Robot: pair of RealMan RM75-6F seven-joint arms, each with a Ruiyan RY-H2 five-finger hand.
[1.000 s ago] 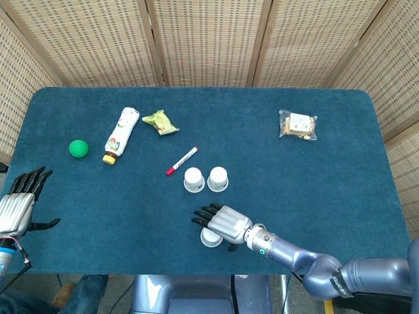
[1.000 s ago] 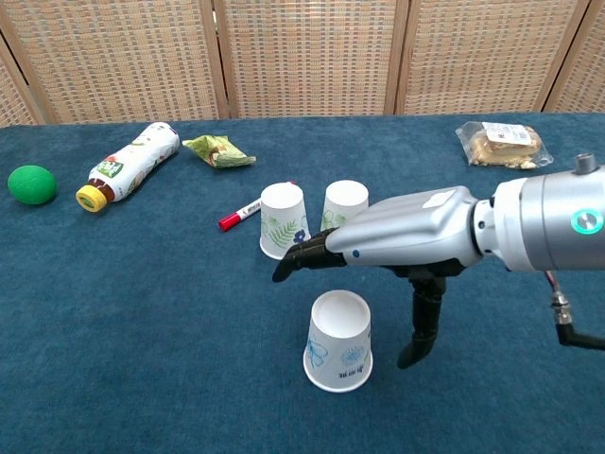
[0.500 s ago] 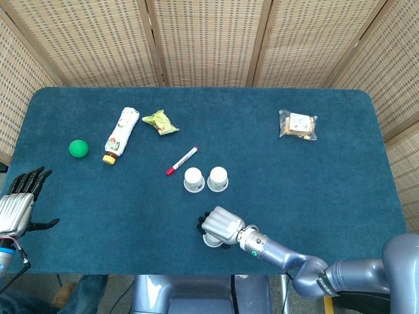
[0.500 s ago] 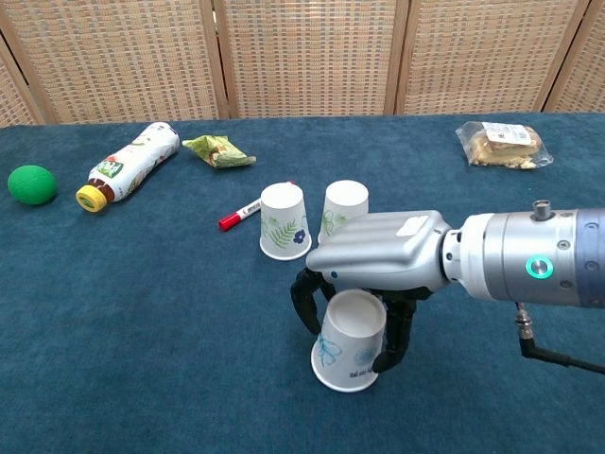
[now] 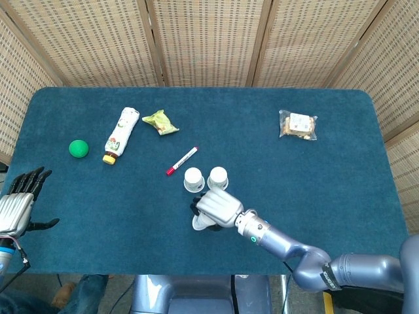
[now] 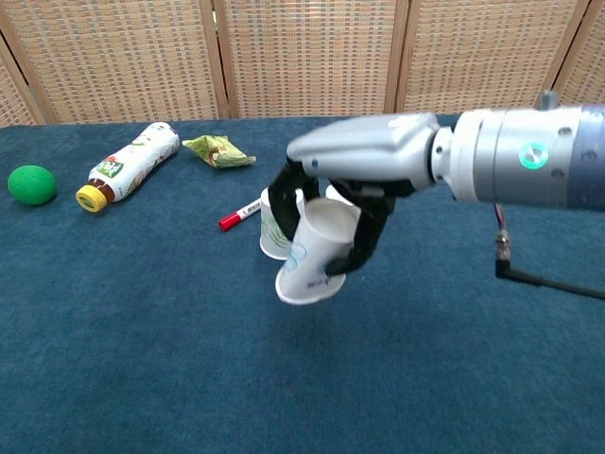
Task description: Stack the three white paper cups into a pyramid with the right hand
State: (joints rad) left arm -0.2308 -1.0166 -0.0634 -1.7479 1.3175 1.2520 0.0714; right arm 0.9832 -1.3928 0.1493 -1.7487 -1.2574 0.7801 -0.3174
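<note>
Two white paper cups stand upside down side by side at mid-table: the left cup [image 5: 193, 178] and the right cup [image 5: 218, 176]. In the chest view the left cup [image 6: 271, 232] shows partly behind my hand. My right hand [image 5: 215, 207] [image 6: 350, 180] grips the third cup [image 6: 312, 255] [image 5: 202, 222] from above, lifted off the cloth and tilted, just in front of the pair. My left hand [image 5: 19, 199] hangs at the table's left edge with fingers apart, holding nothing.
A red marker [image 5: 181, 161] lies just left of the cups. Further left are a bottle [image 5: 122, 134], a green ball [image 5: 78, 148] and a crumpled green wrapper [image 5: 161, 122]. A snack bag [image 5: 298, 125] lies at the back right.
My right hand closed around the near cup, then lifted it off the table and carried it toward the two standing cups, tilting it. The left hand stayed put.
</note>
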